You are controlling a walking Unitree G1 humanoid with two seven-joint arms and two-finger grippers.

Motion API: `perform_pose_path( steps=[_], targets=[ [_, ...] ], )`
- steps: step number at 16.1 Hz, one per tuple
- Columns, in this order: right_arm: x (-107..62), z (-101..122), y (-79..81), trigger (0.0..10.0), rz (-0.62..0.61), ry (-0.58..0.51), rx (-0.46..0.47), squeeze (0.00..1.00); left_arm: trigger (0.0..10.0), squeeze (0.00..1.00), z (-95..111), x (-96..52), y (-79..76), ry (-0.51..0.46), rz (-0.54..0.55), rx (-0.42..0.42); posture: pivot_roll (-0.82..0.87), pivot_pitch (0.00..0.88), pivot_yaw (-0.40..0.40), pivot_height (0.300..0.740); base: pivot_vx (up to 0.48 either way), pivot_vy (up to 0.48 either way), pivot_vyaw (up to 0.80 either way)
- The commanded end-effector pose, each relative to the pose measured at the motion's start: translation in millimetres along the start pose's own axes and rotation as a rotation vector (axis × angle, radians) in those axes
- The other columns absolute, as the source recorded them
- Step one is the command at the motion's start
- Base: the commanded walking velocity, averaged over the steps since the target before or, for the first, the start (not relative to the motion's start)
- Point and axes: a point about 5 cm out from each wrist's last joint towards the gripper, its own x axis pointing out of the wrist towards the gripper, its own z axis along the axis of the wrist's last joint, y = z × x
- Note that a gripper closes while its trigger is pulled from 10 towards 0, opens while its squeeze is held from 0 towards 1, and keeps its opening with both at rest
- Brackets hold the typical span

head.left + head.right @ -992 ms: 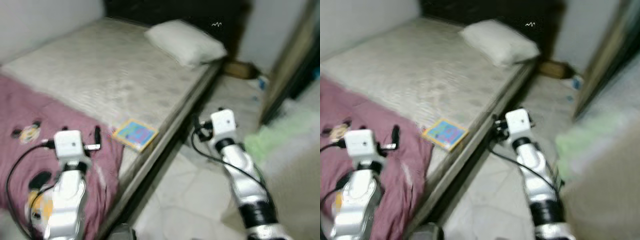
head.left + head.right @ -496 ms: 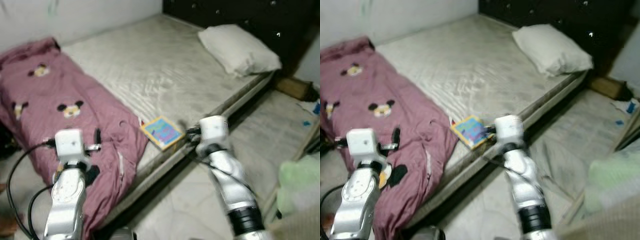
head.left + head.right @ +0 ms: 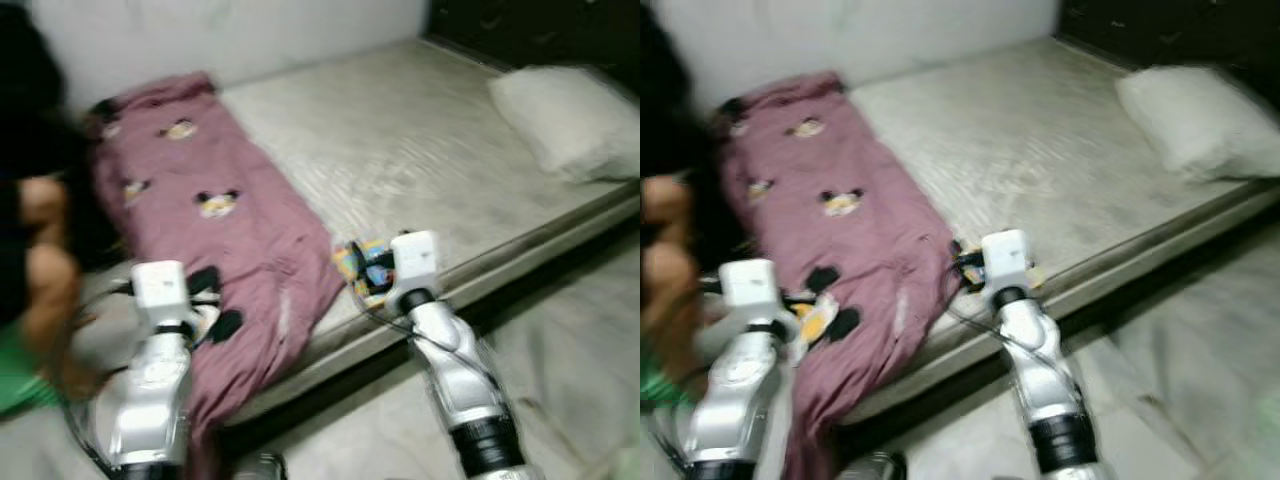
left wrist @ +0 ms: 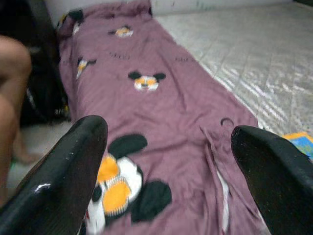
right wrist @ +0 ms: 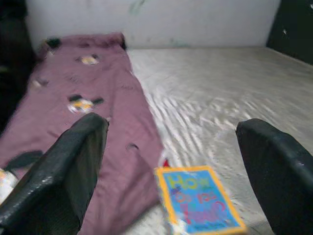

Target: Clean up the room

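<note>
1. Right gripper [image 5: 171, 161] hung with its fingers spread wide, holding nothing, just above the near edge of the bed [image 3: 420, 150].
2. One picture book [image 5: 198, 200], blue with a yellow border, lay flat on the mattress at that near edge, directly ahead of the right gripper and between its fingers in the wrist view, not touched.
3. Left gripper [image 4: 166, 166] was also wide apart and empty, over the one maroon cartoon-mouse blanket [image 3: 230, 230] draped off the bed's near edge.
4. One white pillow [image 3: 560, 120] lay at the bed's far right corner.
5. One person [image 3: 35, 230] sat at the robot's left, blurred.
</note>
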Motion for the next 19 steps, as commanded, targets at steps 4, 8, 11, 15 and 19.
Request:
perform_pose_path(
  steps=[4,8,11,15,19],
  targets=[
    [2.8,2,-0.6,10.0,-0.004,0.010,0.020,0.00,10.0,0.00,5,1.3,6.0,0.003,0.017,0.011,-0.11,0.000,0.003,0.740,0.000,0.000,0.80],
    [7.0,4,-0.2,10.0,0.000,-0.003,0.025,0.00,10.0,0.00,10,2.1,5.7,-0.026,0.019,0.012,-0.10,0.000,-0.002,0.740,0.000,0.000,0.34],
    [9.4,5,4.5,10.0,0.013,-0.007,0.013,0.00,10.0,0.00,11,2.4,8.0,-0.028,0.019,0.019,-0.10,0.000,0.003,0.740,0.000,0.000,0.73],
    [11.0,5,5.4,10.0,0.008,-0.009,0.022,0.00,10.0,0.00,12,3.7,9.8,-0.030,0.018,0.024,-0.10,0.000,0.012,0.740,0.000,0.000,0.80],
    [12.9,5,5.1,10.0,0.002,-0.011,0.043,0.00,10.0,0.00,14,5.2,8.3,-0.039,0.003,0.021,-0.09,0.000,0.014,0.740,0.000,0.000,0.51]
  ],
)
